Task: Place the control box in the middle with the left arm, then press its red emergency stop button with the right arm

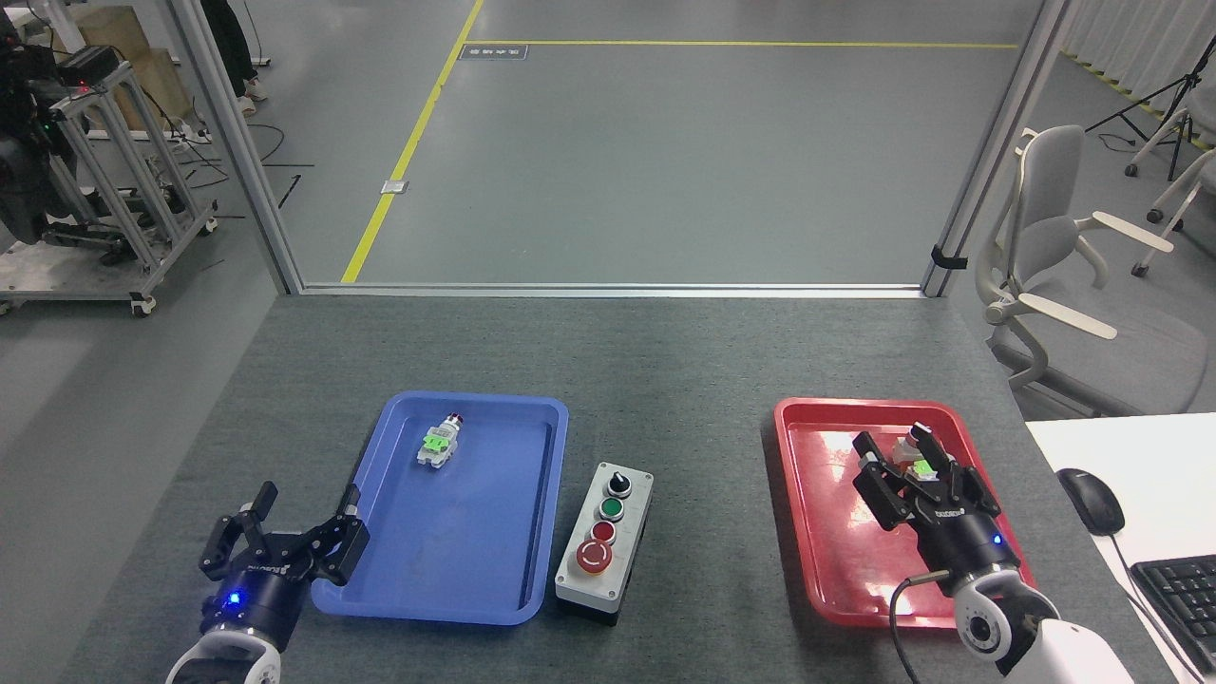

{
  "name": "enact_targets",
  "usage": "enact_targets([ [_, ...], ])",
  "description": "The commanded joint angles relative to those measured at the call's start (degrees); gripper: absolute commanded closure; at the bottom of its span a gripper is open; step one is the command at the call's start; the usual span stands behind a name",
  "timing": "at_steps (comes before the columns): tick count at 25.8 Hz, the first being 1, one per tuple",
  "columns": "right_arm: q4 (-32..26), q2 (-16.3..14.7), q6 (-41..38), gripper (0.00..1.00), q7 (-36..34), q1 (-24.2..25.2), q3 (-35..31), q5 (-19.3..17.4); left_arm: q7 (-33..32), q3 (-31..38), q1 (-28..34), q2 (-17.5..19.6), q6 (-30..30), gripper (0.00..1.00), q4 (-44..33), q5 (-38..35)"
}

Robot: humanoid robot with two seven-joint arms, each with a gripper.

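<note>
The light-grey control box [606, 543] lies on the dark felt table between the two trays, close to the blue one. Its row runs from a black knob at the far end through green and small red buttons to the red emergency stop button [595, 556] at the near end. My left gripper [285, 537] is open at the lower left, beside the blue tray's near-left corner, holding nothing. Over the red tray's right half, far from the box, my right gripper [907, 470] is open and empty, with its cable looping below the wrist.
The blue tray [494, 608] holds one white-and-green switch part [438, 444]. The red tray [807, 560] holds switch parts partly hidden behind my right fingers. A white desk with a mouse [1091, 501] and keyboard [1178, 594] stands at the right edge. An office chair [1064, 247] sits beyond.
</note>
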Motion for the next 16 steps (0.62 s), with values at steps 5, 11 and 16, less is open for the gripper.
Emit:
enact_targets([
  [5, -7.2, 1.2, -0.1, 0.01, -2.3, 8.1, -3.3, 0.0, -0.8, -0.1, -0.2, 0.3, -0.1, 0.00, 1.5, 6.8],
  [11, -7.1, 1.5, -0.1, 0.01, -3.6, 8.2, -3.3, 0.2, -0.3, 0.0, -0.2, 0.3, -0.1, 0.00, 1.5, 6.9],
  [16, -7.1, 1.5, -0.1, 0.01, -3.7, 8.1, -3.3, 0.6, -0.1, -0.1, -0.2, 0.3, -0.1, 0.00, 1.5, 7.0],
])
